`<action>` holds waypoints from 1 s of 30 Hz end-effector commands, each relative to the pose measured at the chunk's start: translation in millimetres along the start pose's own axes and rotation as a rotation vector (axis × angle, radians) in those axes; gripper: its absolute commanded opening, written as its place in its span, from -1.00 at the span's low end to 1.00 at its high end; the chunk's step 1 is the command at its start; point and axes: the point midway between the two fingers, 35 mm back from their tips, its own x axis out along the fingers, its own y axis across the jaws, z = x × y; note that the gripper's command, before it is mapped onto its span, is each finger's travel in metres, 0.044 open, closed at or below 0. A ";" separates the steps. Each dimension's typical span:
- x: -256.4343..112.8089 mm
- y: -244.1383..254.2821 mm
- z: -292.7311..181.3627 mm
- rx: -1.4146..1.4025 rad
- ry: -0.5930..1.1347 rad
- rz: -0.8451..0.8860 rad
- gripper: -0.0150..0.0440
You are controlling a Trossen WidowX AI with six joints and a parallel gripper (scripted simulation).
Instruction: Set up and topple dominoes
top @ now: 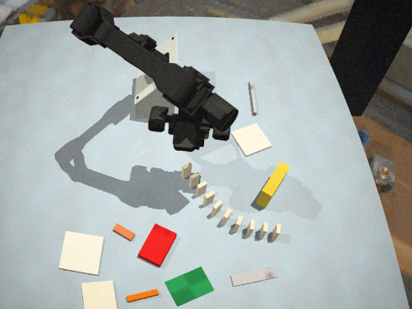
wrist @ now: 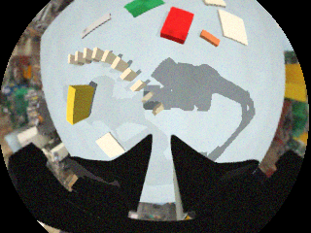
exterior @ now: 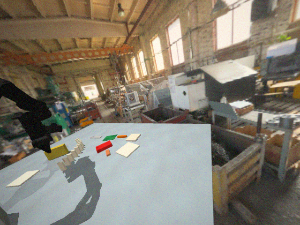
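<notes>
A curved row of several cream dominoes stands upright in the top view, from the near-arm end domino (top: 187,170) (exterior: 61,166) (wrist: 158,108) to the far end domino (top: 276,232). The spacing along the row looks roughly even. No domino lies loose in view. My gripper (top: 187,145) (exterior: 49,150) (wrist: 161,137) is raised above the table on the arm-base side of the row, clear of the near-arm end domino. Its fingers are partly apart, with a narrow gap and nothing seen between them. The fingertips are partly hidden in the top view.
A yellow block (top: 274,183) (exterior: 56,152) (wrist: 80,104) lies beside the row's inner curve. A cream tile (top: 252,140) (exterior: 23,178) lies near the arm. A red block (top: 157,245), green plate (top: 189,286), grey bar (top: 253,276) and orange pieces (top: 123,232) (top: 142,295) lie across the row.
</notes>
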 end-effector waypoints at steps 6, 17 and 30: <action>33.4 -19.6 -17.7 0.859 -0.010 -0.007 -0.49; 33.4 -19.6 -17.7 0.859 -0.010 -0.007 -0.49; 33.4 -19.6 -17.7 0.859 -0.010 -0.007 -0.49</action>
